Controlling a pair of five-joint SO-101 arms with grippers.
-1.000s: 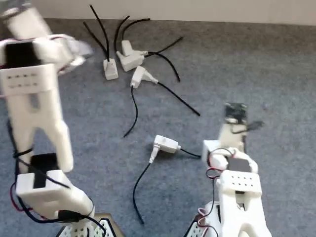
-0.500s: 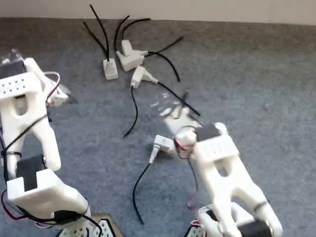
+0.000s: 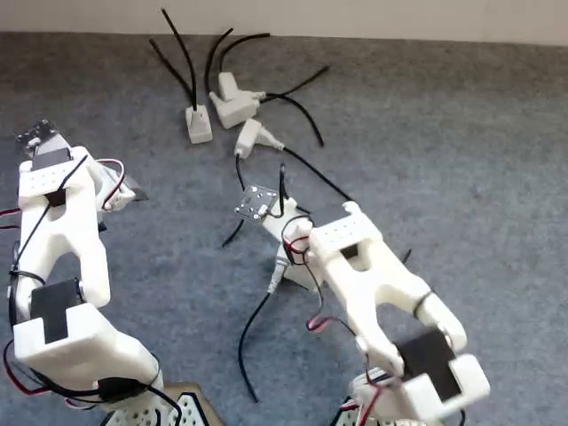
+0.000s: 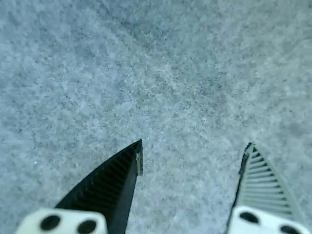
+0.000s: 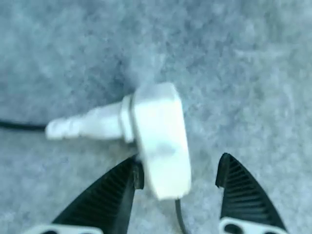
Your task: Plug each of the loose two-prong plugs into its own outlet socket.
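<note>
A white plug [image 5: 158, 139] with a black cord lies on the grey carpet directly under my right gripper [image 5: 180, 170]. The gripper is open, and the plug's body sits between the fingers, close to one of them. In the high view the right arm [image 3: 359, 262] stretches over this plug [image 3: 282, 266] at mid-carpet and hides most of it. At the far side lie several white plug and socket pieces: one [image 3: 200, 124], another [image 3: 232, 105] and a third [image 3: 251, 138], each with a black cord. My left gripper [image 4: 193, 158] is open over bare carpet, at the left [image 3: 124, 189].
Black cords [image 3: 251, 333] trail from the middle plug toward the front edge and spread around the far cluster. A pale wall edge [image 3: 355, 18] borders the carpet at the back. Bare carpet lies to the right [image 3: 479, 142].
The right arm has swung from the right front over to the middle plug and now stands above it. The left arm has dropped lower at the left side.
</note>
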